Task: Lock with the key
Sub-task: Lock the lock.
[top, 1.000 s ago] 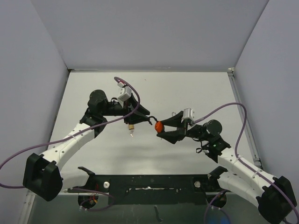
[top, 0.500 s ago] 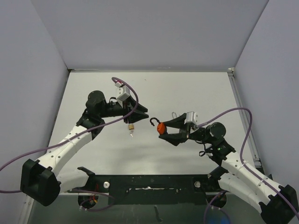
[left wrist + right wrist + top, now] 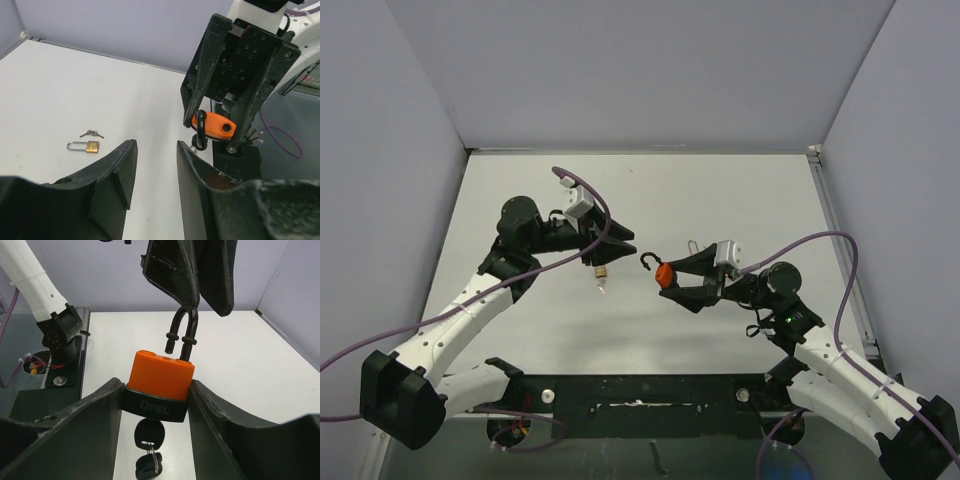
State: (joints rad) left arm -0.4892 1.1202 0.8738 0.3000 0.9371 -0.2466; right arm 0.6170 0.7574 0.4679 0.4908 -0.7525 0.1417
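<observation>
Nearest, a black rail (image 3: 650, 390) runs along the front edge of the desk (image 3: 750, 200), with the two arm bases at its ends.

Just beyond it, on the right, the right hand (image 3: 666, 278) is closed on the orange padlock (image 3: 161, 371). Its two fingers press the black base of the lock from either side and hold it off the desk. The lock's black shackle (image 3: 182, 322) stands open: one leg sits in the body while the free end hangs clear above the orange top. A key (image 3: 148, 431) is pushed into the underside of the lock, and a ring of spare keys (image 3: 147, 462) dangles from it.

A little further back and to the left, the left hand (image 3: 155, 152) is part-way open with nothing between its fingers. It points toward the padlock, and its tips sit just beside the top of the shackle. From the right wrist view they may be touching it, though the overhead view suggests a small gap, so I cannot tell.

Below the left hand, a brass padlock (image 3: 92, 146) lies flat on the desk with its silver shackle pointing away from the orange lock. Two small keys (image 3: 91, 133) lie just beside it. Pale walls (image 3: 640, 70) close off the desk at the far side.
</observation>
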